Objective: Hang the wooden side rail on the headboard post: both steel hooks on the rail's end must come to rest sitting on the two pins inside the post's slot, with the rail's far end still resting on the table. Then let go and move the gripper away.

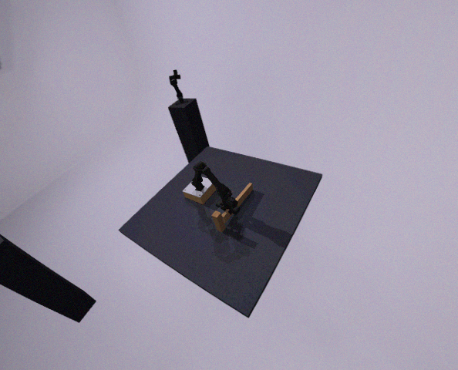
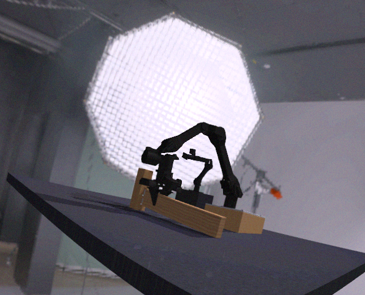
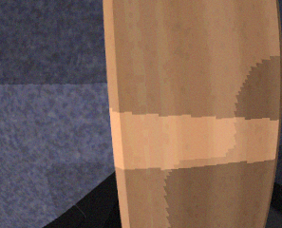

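Pale grey floor surrounds the dark tabletop (image 1: 173,234) (image 2: 239,263) from above; the wooden rail (image 1: 244,193) (image 2: 188,214) (image 3: 193,138) lies beside the post (image 1: 218,221) (image 2: 139,188). Outside, a huge lit panel (image 2: 176,79) glows behind the gripper (image 1: 229,209) (image 2: 155,201), clamped on the rail. Wrist view: rail over speckled blue.

Top looks down from afar, exterior sideways; both share the table (image 1: 173,239) (image 2: 271,254).

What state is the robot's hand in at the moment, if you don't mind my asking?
Hand: closed on the rail, near the post.
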